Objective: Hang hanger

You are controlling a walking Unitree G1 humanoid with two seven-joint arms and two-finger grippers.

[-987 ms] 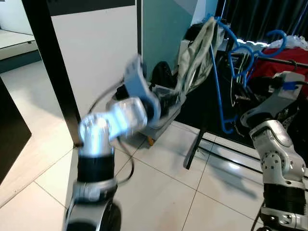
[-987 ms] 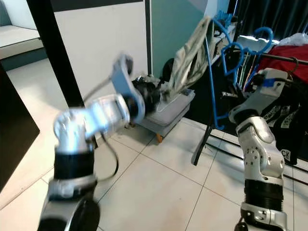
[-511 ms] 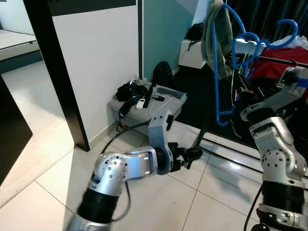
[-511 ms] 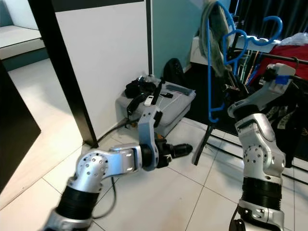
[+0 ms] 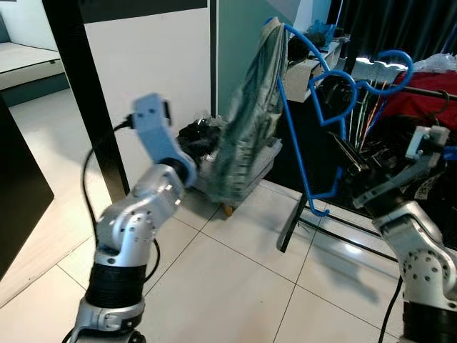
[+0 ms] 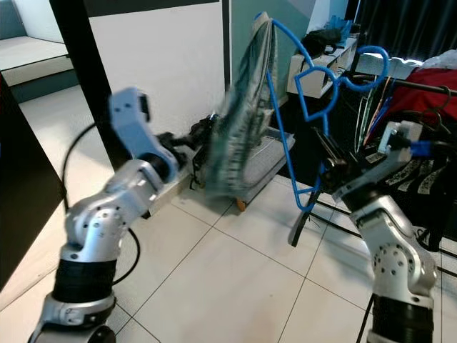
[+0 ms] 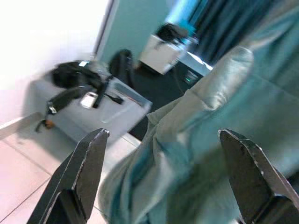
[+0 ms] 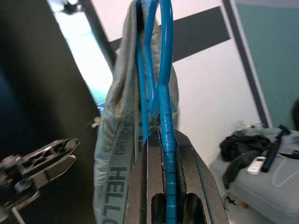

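Right gripper (image 8: 163, 196) is clamped on the blue hanger (image 6: 285, 114), fingers pinched either side of its near shoulder arm, per the right wrist view. Hanger is held up in the air w/ its hook (image 6: 357, 64) pointing toward the clothes rail (image 6: 421, 87) on the robot's right, near the rail but not on it yet. Probably held by the shoulder so the hook end stays free to drop over the rail.

Grey-green garment (image 5: 246, 128) is draped over the hanger's far shoulder & hangs down, blurred. Left gripper (image 7: 163, 182) is wide open, fingers spread either side of the fabric, not touching it as far as I can tell; looks like it's there to steady or gather the cloth so it doesn't slide off.

Rail already carries red clothes (image 5: 421, 100) & other items. Floor (image 6: 235, 286) is pale glossy tile. A low grey box (image 7: 84, 116) w/ dark clutter on top sits against the white wall (image 5: 143, 78); black post (image 5: 82, 107) nearby, dark curtain behind the rail.
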